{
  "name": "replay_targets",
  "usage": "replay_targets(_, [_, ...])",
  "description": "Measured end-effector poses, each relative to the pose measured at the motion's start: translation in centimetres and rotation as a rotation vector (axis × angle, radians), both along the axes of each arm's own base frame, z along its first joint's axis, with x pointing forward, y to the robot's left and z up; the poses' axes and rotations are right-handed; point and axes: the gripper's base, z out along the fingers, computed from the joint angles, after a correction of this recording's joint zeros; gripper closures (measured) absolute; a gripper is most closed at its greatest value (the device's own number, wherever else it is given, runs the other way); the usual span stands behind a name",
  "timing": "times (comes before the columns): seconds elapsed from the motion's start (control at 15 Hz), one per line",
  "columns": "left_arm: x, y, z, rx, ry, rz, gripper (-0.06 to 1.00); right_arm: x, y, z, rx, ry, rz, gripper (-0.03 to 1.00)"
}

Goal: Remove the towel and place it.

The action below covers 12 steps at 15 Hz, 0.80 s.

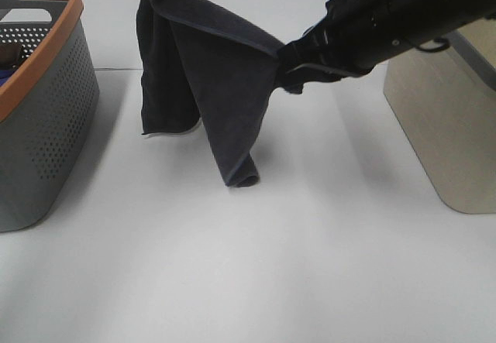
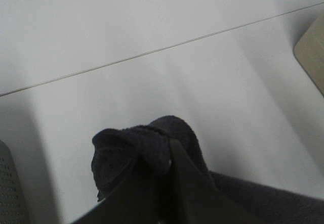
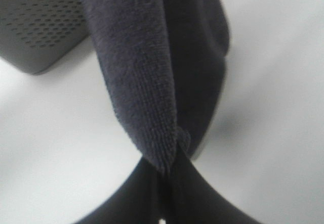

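A white table [image 1: 310, 265], crossed by a thin seam [image 2: 152, 52], is flanked by a grey perforated basket [image 1: 39, 126] on the left and a beige bin [image 1: 442, 126] on the right. The towel [image 1: 225, 87] is hung between them, clear of both, and is pinched at two spots by the clenched left gripper [image 2: 169, 159] and right gripper [image 1: 285, 66]. Removal is judged done; setting the cloth down is judged left.

Bright, even light falls from above, washing out the white table [image 1: 232, 281] and leaving soft shadows beneath the towel [image 1: 225, 87]. In its wrist view the right gripper [image 3: 164, 167] is blurred, the towel's weave sharper.
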Motion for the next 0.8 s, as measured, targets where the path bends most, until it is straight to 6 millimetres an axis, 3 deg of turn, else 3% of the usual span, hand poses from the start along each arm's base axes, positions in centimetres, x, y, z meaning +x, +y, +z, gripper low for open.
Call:
replay_targets(0.07, [1.1, 0.0, -1.2, 0.057, -0.037, -0.001, 0.94, 2.5, -0.6, 3.0, -0.113, -0.118, -0.107, 0.97])
replay_targets(0.27, [3.1, -0.5, -1.6, 0.084, -0.234, -0.019, 0.94, 7.0, -1.1, 5.9, -0.254, -0.281, -0.246, 0.97])
replay_targets(0.53, [5.3, -0.9, -1.7, 0.055, -0.485, -0.05, 0.94, 12.1, -0.8, 6.3, -0.415, -0.443, -0.328, 0.97])
replay_targets(0.67, [7.4, 0.2, -3.5, 0.029, -0.562, -0.032, 0.94, 13.7, -0.7, 6.0, -0.469, -0.5, -0.345, 0.97])
replay_targets(0.8, [8.1, 0.3, -5.6, 0.042, -0.512, -0.026, 0.94, 14.5, -0.6, 4.4, -0.513, -0.474, -0.344, 0.97])
